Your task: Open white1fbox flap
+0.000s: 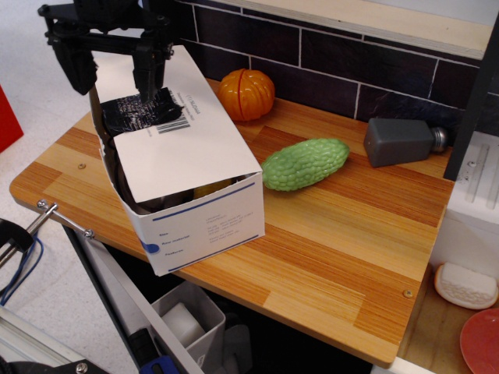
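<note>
The white1fbox [207, 226] lies on the left part of the wooden table [335, 249], its blue-striped end with the blue dot facing me. The flap [187, 148] lies across the box's top, with the crinkled black tape patch [129, 115] and barcode label [173, 125] at its far end. A dark gap shows under the flap's near edge. My black gripper [111, 74] hangs over the far end of the box and is open. One finger [148, 78] stands just above the tape patch, and the other finger [76, 68] is outside the box's left wall.
An orange pumpkin [245, 93] sits behind the box and a green bumpy gourd [304, 164] lies right of it. A grey bottle [401, 142] lies by the tiled wall. A small grey bin [187, 323] is below the table's front edge. A white unit [472, 210] stands at the right.
</note>
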`<state>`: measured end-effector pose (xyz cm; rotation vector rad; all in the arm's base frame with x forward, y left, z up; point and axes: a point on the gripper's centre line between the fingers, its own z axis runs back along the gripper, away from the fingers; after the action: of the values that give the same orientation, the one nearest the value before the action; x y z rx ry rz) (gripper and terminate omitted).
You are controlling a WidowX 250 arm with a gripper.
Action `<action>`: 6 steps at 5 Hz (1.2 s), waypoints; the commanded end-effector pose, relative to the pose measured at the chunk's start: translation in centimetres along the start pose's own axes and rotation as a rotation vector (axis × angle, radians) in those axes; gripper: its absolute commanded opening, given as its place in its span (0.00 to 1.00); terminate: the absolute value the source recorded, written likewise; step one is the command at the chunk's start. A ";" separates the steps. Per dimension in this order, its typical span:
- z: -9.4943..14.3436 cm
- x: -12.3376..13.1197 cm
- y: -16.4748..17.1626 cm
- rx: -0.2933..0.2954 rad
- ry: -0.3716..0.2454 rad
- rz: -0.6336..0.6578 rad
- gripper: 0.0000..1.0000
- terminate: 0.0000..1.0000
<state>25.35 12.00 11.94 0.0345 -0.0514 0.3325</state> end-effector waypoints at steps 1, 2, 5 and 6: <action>0.2 -0.2 1.1 -0.043 -0.180 0.139 1.00 0.00; -0.3 -1.1 1.2 -0.054 -0.260 0.198 1.00 0.00; -1.0 -1.0 1.4 -0.160 -0.403 0.211 1.00 0.00; -1.2 -0.8 1.4 -0.184 -0.411 0.217 1.00 0.00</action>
<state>24.05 12.61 10.07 -0.1114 -0.4713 0.5459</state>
